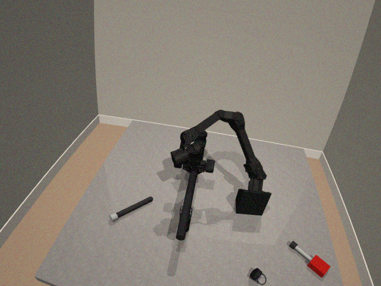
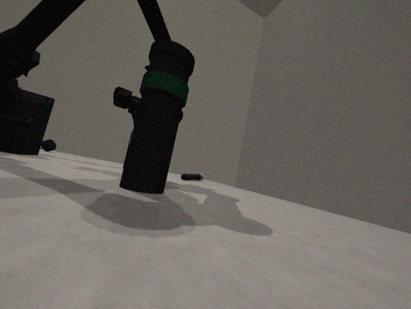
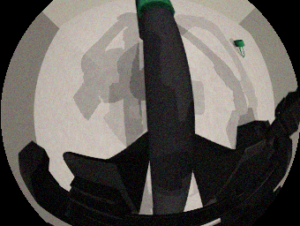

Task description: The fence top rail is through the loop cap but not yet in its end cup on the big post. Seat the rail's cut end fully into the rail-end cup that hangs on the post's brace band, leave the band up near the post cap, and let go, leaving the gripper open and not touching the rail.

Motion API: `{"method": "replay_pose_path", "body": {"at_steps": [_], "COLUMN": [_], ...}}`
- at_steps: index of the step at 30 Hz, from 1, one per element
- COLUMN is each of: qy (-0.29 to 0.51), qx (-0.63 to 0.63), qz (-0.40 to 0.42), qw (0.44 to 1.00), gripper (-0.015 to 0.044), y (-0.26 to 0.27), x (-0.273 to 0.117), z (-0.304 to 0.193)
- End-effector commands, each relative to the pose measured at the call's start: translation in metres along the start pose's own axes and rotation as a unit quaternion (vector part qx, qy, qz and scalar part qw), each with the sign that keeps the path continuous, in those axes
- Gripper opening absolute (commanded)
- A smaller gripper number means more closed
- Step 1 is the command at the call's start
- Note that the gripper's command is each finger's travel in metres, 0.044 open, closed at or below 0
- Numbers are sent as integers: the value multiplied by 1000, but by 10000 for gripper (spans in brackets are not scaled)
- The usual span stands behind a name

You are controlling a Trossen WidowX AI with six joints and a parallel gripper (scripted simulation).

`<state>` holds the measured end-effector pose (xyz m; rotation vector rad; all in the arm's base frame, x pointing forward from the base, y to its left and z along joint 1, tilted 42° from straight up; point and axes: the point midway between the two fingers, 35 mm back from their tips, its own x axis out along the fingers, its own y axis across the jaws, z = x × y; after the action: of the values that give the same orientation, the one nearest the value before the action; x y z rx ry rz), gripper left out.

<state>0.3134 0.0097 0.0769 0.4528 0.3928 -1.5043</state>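
Observation:
The dark fence top rail (image 1: 188,196) (image 3: 172,97) runs from the big post towards the front of the top view, through a thin wire loop (image 1: 191,212). In the exterior view the big post (image 2: 151,142) stands upright, its green band (image 2: 162,81) high up, just under the post cap (image 2: 170,59). My gripper (image 1: 194,168) (image 3: 167,135) is shut on the rail close to the post, one finger on each side. In the wrist view the rail reaches a green part (image 3: 156,4) at the top edge. The arm and post hide the joint; its depth cannot be told.
The arm base (image 1: 252,202) stands right of the rail in the top view. A dark rod with a pale end (image 1: 133,207) lies left. A red-headed mallet (image 1: 318,266) and a black cap with a ring (image 1: 255,273) lie front right. The wrist view shows a small green looped piece (image 3: 239,43).

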Motion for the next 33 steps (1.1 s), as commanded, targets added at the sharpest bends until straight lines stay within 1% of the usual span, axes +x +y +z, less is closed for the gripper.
{"method": "replay_pose_path", "body": {"at_steps": [1, 14, 15, 33], "qy": [-8, -8, 2, 2], "qx": [-1, -1, 0, 0], "qz": [5, 5, -3, -3], "qw": [1000, 1000, 1000, 1000], "gripper": [0, 0, 0, 0], "y": [2, 3, 0, 1], "x": [-2, -3, 0, 0], "z": [7, 10, 0, 4]}}
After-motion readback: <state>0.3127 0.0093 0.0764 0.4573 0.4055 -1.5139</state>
